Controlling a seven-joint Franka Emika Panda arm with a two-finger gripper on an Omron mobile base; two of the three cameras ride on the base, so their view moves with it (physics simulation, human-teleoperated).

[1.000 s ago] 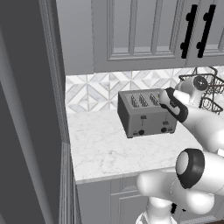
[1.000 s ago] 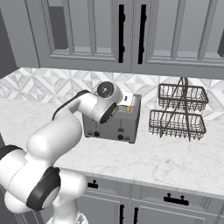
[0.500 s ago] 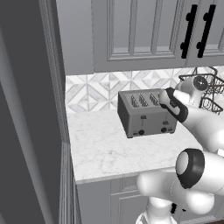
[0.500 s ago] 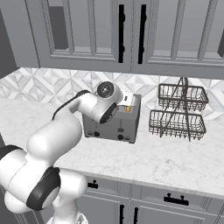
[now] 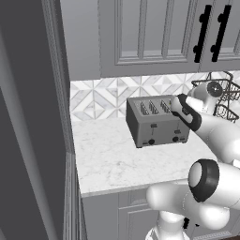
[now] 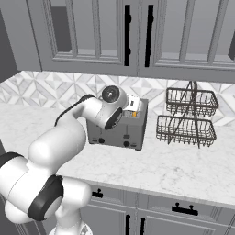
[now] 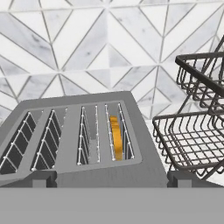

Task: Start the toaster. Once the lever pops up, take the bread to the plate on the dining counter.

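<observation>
Toaster [image 5: 157, 121] at frame centre on the marble worktop [image 5: 108, 159], wire rack [image 6: 187, 117] to its right. Bread [image 7: 116, 136] sunk in the rightmost slot, centre of hand view. Gripper [image 6: 131, 104] above toaster's right end, jaws fully apart, holding nothing. Risk: missing the small front lever, or shoving the toaster backward.

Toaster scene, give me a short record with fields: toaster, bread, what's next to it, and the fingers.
toaster: dark grey, on the marble worktop against the tiled wall
bread: standing in the toaster's slot nearest the wire rack
beside toaster: two-tier dark wire rack, apart from it
fingers: open, holding nothing
arm: reaches over the toaster's front
</observation>
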